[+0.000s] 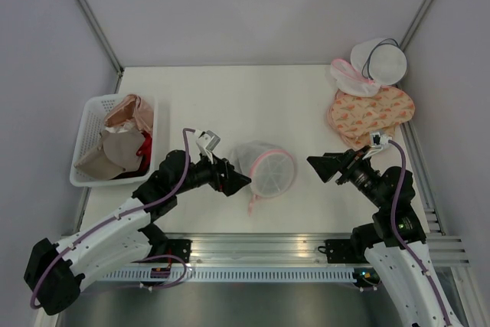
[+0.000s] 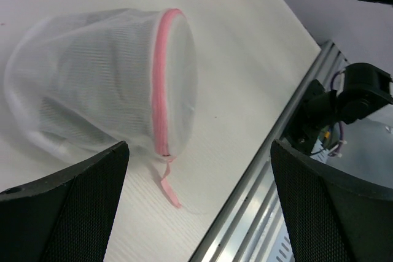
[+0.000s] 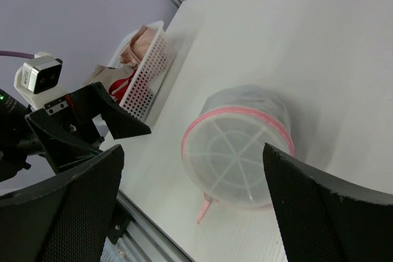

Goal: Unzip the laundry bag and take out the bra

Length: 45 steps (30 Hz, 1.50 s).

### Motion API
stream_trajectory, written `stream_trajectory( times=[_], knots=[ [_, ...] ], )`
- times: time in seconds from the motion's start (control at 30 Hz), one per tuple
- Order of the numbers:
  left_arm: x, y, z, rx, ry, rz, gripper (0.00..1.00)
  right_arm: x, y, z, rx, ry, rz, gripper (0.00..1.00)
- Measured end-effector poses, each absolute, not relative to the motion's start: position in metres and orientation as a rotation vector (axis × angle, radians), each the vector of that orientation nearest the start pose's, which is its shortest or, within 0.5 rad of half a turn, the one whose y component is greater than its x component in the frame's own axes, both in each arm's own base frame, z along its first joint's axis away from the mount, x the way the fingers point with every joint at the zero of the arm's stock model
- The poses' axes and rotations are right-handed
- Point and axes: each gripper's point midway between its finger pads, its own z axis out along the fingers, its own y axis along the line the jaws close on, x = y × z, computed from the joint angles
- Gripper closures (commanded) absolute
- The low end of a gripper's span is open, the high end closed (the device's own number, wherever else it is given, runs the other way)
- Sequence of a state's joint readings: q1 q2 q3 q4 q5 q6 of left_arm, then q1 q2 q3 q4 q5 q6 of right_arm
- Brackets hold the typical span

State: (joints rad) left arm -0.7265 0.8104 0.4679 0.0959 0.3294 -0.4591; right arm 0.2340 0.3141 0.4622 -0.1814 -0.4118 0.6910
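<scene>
The laundry bag (image 1: 264, 168), a round white mesh pouch with pink trim, lies on its side in the middle of the table, zipped shut. Its pink strap (image 1: 253, 204) trails toward the near edge. My left gripper (image 1: 237, 181) hovers just left of it, open and empty; in the left wrist view the laundry bag (image 2: 98, 78) lies ahead of the left gripper (image 2: 198, 151). My right gripper (image 1: 318, 166) stands open a short way to its right, facing the laundry bag's (image 3: 236, 145) flat end past the right gripper (image 3: 193, 151). The bra is hidden.
A white basket (image 1: 88, 124) of beige, pink and red garments stands at the left. At the back right lie a peach patterned bag (image 1: 371, 112) and a white round bag with dark trim (image 1: 380, 59). A metal rail (image 1: 306, 246) runs along the near edge.
</scene>
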Motion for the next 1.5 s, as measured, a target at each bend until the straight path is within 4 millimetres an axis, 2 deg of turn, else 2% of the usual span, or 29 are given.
stream_trajectory(
  times=[0.17, 0.27, 0.47, 0.67, 0.9, 1.1, 1.23, 1.37, 1.5],
  knots=[
    [0.196, -0.254, 0.160, 0.461, 1.974, -0.998, 0.00, 0.198, 0.142, 0.245, 0.060, 1.724, 1.008, 0.02],
    [0.197, -0.254, 0.151, 0.471, 1.999, -0.967, 0.00, 0.199, 0.141, 0.244, 0.064, 1.727, 1.000, 0.02],
    [0.195, -0.260, 0.154, 0.525, 1.976, -0.963, 0.00, 0.200, 0.140, 0.241, 0.064, 1.738, 0.988, 0.02],
    [0.179, -0.274, 0.161, 0.642, 1.912, -1.011, 0.00, 0.201, 0.140, 0.238, 0.065, 1.750, 0.983, 0.02],
    [0.173, -0.283, 0.148, 0.699, 1.914, -0.913, 0.00, 0.201, 0.139, 0.234, 0.068, 1.765, 0.975, 0.02],
    [0.187, -0.282, 0.125, 0.670, 1.983, -0.778, 0.00, 0.201, 0.137, 0.228, 0.076, 1.788, 0.954, 0.02],
    [0.194, -0.281, 0.124, 0.645, 1.988, -0.737, 0.00, 0.201, 0.135, 0.226, 0.081, 1.793, 0.945, 0.02],
    [0.192, -0.289, 0.127, 0.654, 1.967, -0.736, 0.00, 0.200, 0.135, 0.225, 0.083, 1.797, 0.944, 0.02],
    [0.193, -0.295, 0.119, 0.659, 1.974, -0.712, 0.00, 0.199, 0.135, 0.224, 0.084, 1.801, 0.943, 0.02]
  ],
)
